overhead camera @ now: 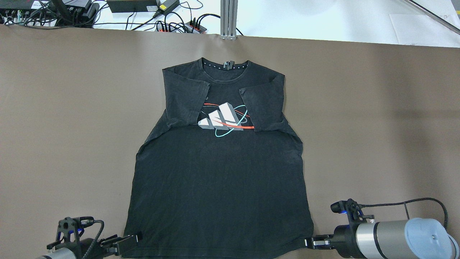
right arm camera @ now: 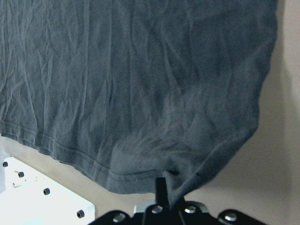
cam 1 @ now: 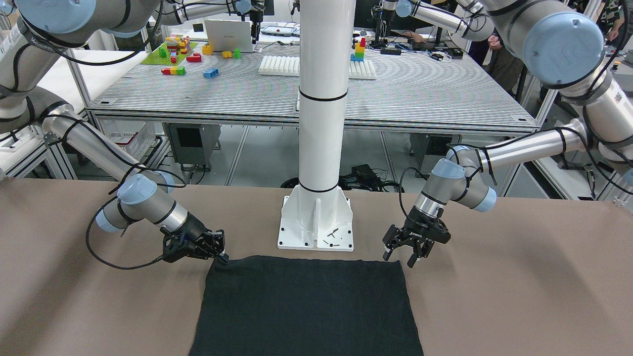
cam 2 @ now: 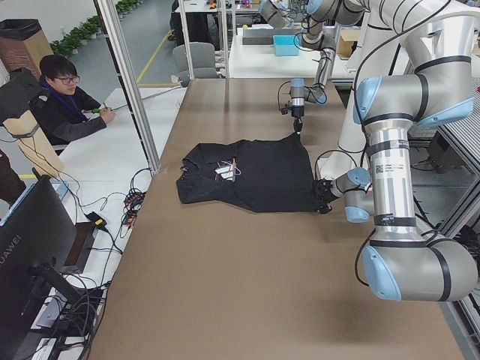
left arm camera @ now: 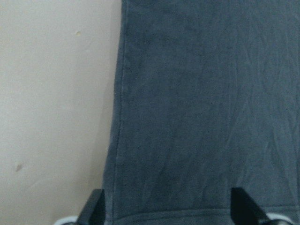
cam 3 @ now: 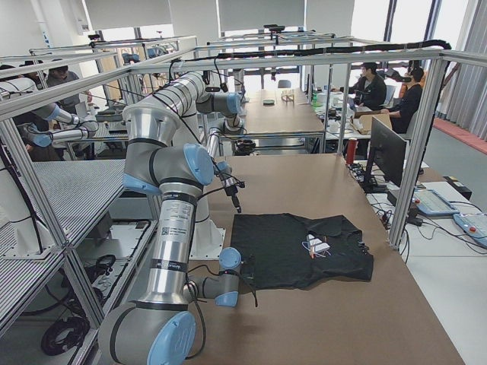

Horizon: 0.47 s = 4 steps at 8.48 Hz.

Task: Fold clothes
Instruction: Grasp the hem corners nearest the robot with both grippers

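Nearest the overhead camera is the right arm (overhead camera: 391, 233), low along the desk's robot-side edge. Largest of all is the brown table covering (overhead camera: 377, 126), which spreads across the whole desk. On it, midway along the desk's length, the black T-shirt (overhead camera: 219, 180) lies flat, front up. Its hem is at the robot-side edge and its collar toward the far edge. Both sleeves are folded inward over the chest and hide the sides of the printed logo (overhead camera: 224, 120).

The white pole (cam 1: 321, 99) rises at the robot-side edge. Its base plate (cam 1: 316, 230) sits just beside the middle of the hem without touching it, between the two grippers. Behind the pole another table (cam 1: 420, 99) carries coloured blocks (cam 1: 175, 49), a laptop (cam 1: 228, 35) and white trays (cam 1: 279, 65). Beyond the far edge lie power strips and cables (overhead camera: 179, 25), and an operator (cam 2: 64, 105) sits off that side.

The right gripper (cam 1: 222, 256) pinches the hem corner on its side, fingers pressed together on the cloth, which rises in a small peak there. The left gripper (cam 1: 398, 260) stands over the other hem corner with fingers spread, the corner lying below, between the tips. They do not touch the cloth.
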Each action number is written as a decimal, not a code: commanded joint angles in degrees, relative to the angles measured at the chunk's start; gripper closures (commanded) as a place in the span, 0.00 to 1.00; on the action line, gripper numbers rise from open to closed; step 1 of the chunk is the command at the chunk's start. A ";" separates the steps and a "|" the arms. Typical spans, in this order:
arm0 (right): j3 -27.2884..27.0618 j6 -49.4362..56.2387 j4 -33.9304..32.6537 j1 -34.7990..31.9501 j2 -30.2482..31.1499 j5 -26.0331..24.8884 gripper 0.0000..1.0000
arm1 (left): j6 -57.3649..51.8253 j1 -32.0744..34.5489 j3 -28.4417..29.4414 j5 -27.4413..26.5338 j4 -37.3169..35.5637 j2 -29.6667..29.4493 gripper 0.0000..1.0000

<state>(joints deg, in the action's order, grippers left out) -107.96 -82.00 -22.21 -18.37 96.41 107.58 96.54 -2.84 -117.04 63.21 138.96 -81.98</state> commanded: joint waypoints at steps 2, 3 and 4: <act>0.03 0.09 0.33 0.00 -0.08 0.00 1.00 | 1.02 -1.03 2.17 -0.89 0.26 -0.37 0.06; 0.03 0.09 0.33 0.00 -0.08 0.00 1.00 | 1.02 -1.73 2.34 -0.89 0.17 -0.46 0.06; 0.03 0.09 0.33 0.00 -0.08 0.00 1.00 | 1.02 -1.73 2.60 -0.89 0.17 -0.46 0.06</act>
<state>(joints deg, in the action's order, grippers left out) -107.93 -81.94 -21.89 -18.35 96.34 107.58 97.47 -4.14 -114.90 62.34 139.16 -82.31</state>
